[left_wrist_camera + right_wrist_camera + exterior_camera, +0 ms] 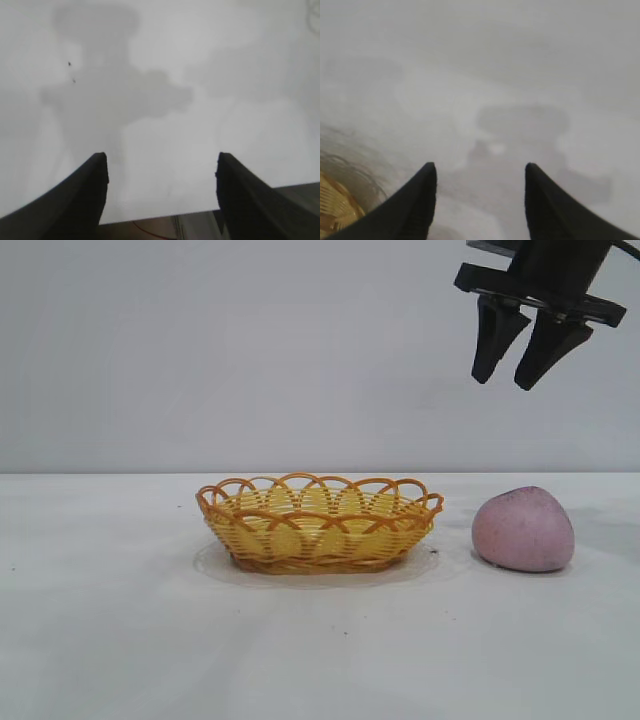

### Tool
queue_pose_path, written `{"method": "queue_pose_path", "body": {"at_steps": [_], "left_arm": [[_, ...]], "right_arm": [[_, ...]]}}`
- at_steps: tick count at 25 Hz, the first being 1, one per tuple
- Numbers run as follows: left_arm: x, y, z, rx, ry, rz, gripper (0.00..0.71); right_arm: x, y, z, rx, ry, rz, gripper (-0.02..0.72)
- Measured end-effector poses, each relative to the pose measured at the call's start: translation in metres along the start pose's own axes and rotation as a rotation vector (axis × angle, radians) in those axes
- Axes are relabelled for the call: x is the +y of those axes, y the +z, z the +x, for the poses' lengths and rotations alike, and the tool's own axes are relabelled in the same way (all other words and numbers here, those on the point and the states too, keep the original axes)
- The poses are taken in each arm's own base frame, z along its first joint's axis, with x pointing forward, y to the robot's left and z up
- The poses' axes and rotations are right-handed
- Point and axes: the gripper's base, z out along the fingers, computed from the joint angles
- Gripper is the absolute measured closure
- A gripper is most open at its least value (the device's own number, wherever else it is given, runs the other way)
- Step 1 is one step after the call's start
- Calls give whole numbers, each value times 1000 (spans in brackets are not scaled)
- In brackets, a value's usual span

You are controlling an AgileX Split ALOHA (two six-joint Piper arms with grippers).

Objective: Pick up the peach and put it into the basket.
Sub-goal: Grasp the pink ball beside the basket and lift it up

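The pink-mauve peach [523, 530] sits on the white table to the right of the yellow-orange wicker basket [320, 523], a little apart from it. The basket holds nothing that I can see. My right gripper [503, 380] hangs open and empty over the table near the peach. In the right wrist view its gripper [480, 170] looks down at bare table, with the basket's rim [335, 210] at the picture's edge; only the peach's edge shows there, at the bottom. My left gripper [162, 160] is open and empty over bare table, and is out of the exterior view.
The white table [120, 620] stretches wide around the basket and peach. A plain grey wall stands behind. The table's edge [160, 217] shows in the left wrist view just beyond the left gripper.
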Motion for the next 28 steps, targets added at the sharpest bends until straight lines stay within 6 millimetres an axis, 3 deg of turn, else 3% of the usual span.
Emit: {"method": "queue_pose_path", "body": {"at_steps": [10,16,23,28], "left_arm": [[-18,-25,131,-269,10,-8,296],[-25,-18,192,-461,26,-28,296],[-28,-20,231,-724,37,-64,296],[-25,-21,239,-776,-21,-99,296]], "right_arm": [[0,0,0,-2,5,-5,330],[1,0,0,-2,6,-6,330],[1,0,0,-2,6,-6,330],[1,0,0,0,6,-6,330]]}}
